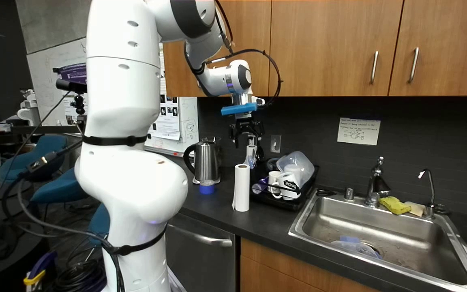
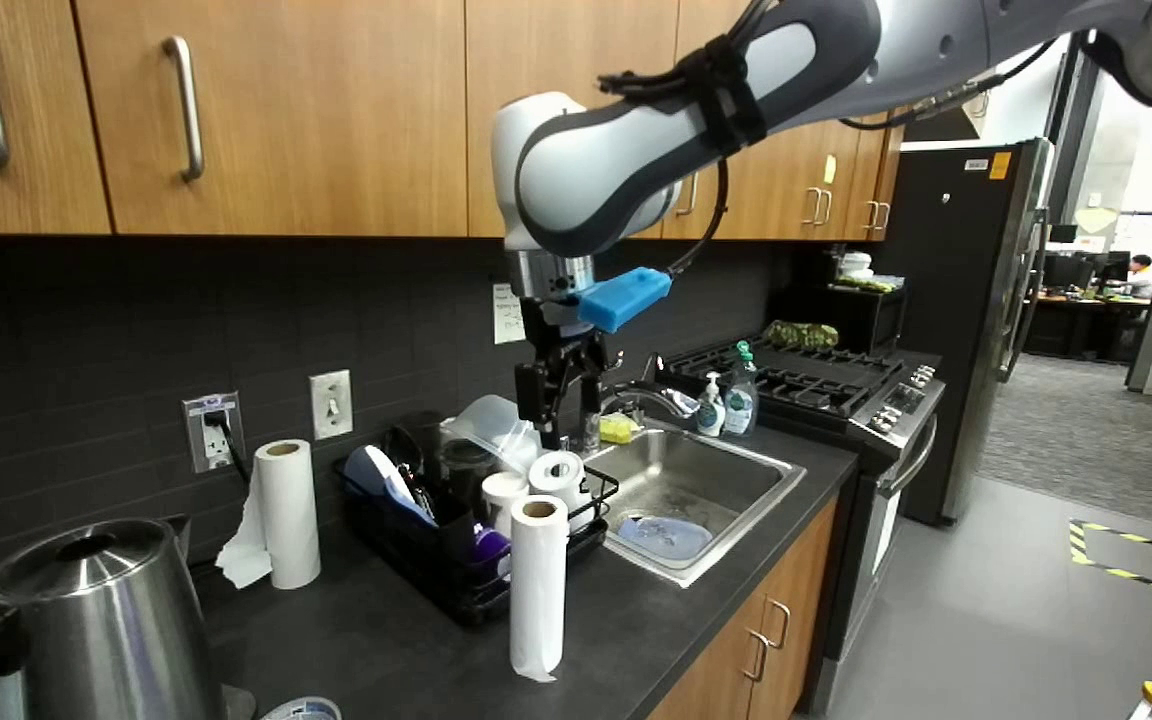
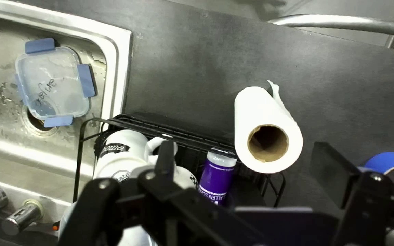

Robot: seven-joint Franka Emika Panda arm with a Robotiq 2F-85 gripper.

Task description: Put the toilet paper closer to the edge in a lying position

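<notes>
Toilet paper (image 1: 241,188): one white roll, upright on the desk (image 1: 266,223); long axis vertical, hollow end facing up. Position, in an exterior view: left and to the near side of the dish rack (image 1: 268,199). Edge (image 1: 282,250): near side, straight; open strip of surface between it and the roll, continuing right to the sink (image 1: 301,221). Gripper (image 2: 567,418): above the desk, jaws wide apart, holding nothing.

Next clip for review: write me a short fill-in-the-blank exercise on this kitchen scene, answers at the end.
The paper roll nearest the front edge stands ____, not lying down.
The gripper is ____, not shut.
The lid with side flaps lies in the ____.
The steel kettle has a ____ handle.
Missing words: upright; open; sink; black.
</notes>
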